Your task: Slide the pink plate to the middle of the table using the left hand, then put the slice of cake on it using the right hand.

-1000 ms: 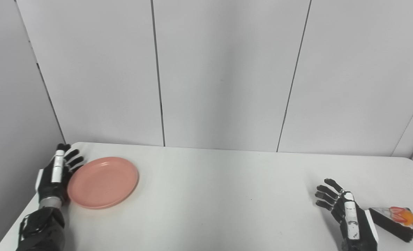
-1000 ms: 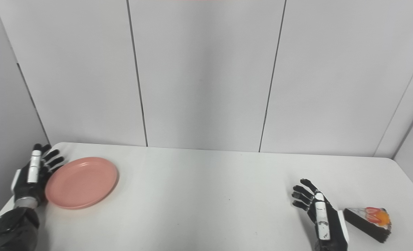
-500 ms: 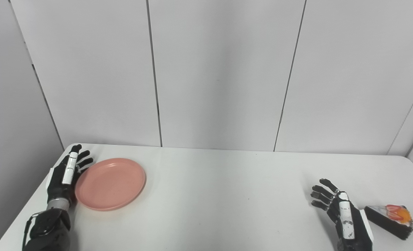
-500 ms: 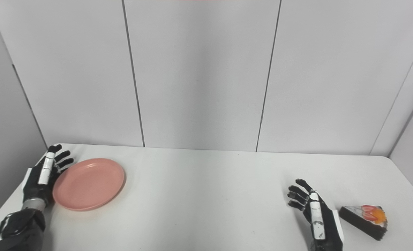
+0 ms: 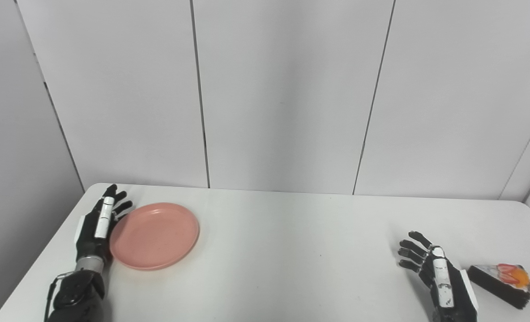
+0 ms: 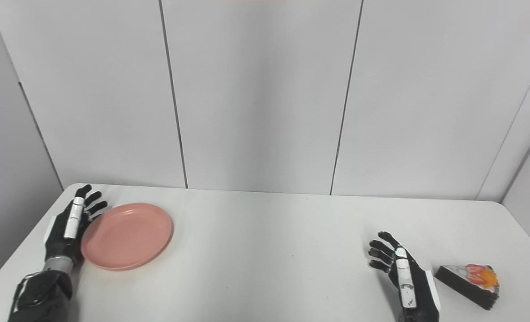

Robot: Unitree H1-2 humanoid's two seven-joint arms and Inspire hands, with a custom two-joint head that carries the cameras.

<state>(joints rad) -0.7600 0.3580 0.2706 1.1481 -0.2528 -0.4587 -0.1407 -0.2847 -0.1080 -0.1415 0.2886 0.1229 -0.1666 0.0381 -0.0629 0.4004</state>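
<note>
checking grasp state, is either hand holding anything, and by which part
Nothing is held. The left hand is open, edge-on against the pink plate's left rim. The right hand is open beside the cake slice.

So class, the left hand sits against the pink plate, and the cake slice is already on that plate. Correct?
Not quite. The left hand does sit against the pink plate, but the cake slice lies on the table beside the right hand, as the left eye view shows.

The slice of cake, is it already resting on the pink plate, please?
No, the slice of cake lies on the table beside the right hand, far from the pink plate.
</note>
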